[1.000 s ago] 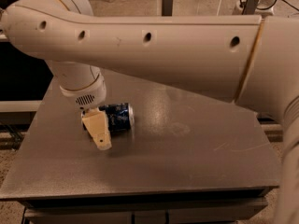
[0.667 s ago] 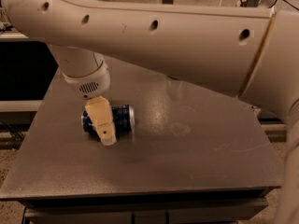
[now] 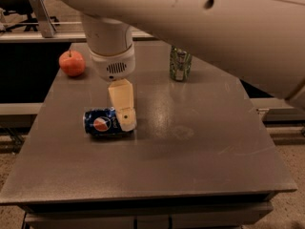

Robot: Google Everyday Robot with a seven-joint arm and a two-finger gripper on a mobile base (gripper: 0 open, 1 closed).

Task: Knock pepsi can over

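Looking at a pepsi can [image 3: 104, 123] flat on its side, left of the middle of a grey table [image 3: 200, 166], logo turned up toward the camera, length running left to right. Already tipped over, then.

Right at its right-hand end, got the gripper [image 3: 126, 122], cream-coloured, pointing straight down and overlapping that end of the can from this angle. Probably not touching it, but can't swear to that from here. Can't tell either whether the gripper is open or closed, or clamped on anything, with only one cream piece showing.

Above that, a fat white wrist [image 3: 112, 42] with a small vent grille, hanging off a big white arm [image 3: 200, 18] spread across the top of the view and off to the right.

Further back on the table: a red apple [image 3: 72, 63] near the back left corner, well apart from the pepsi can, and a green-and-silver can [image 3: 180, 63] standing upright near the back edge, right of the wrist. Behind the table on the left, a pale rail [image 3: 19, 36].
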